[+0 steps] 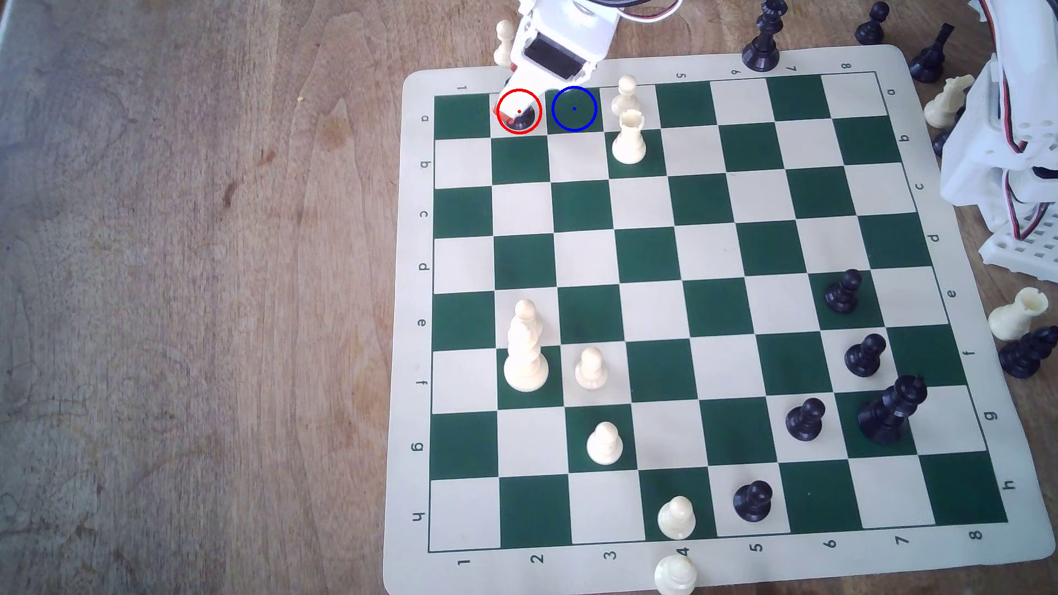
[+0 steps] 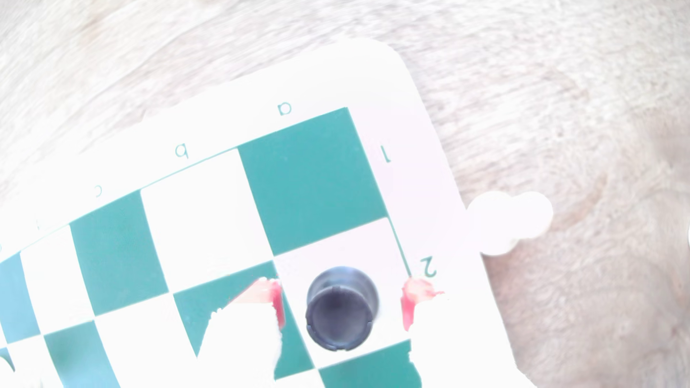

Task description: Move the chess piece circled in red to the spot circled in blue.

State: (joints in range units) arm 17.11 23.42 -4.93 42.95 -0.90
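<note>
Where the board (image 1: 973, 532) margin reads a and 2, the black rook (image 2: 339, 309) stands red-ringed at the exterior view's upper middle, between the spread gripper (image 2: 341, 304) fingers, untouched; blue-ringed square (image 1: 574, 108) adjacent.

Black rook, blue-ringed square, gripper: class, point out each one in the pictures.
black rook (image 2: 339, 309), wrist view, on its notched crown.
blue-ringed square (image 1: 574, 108), exterior view, on its centre dot.
gripper (image 2: 341, 304), wrist view, midway between its red-tipped fingers.
</note>
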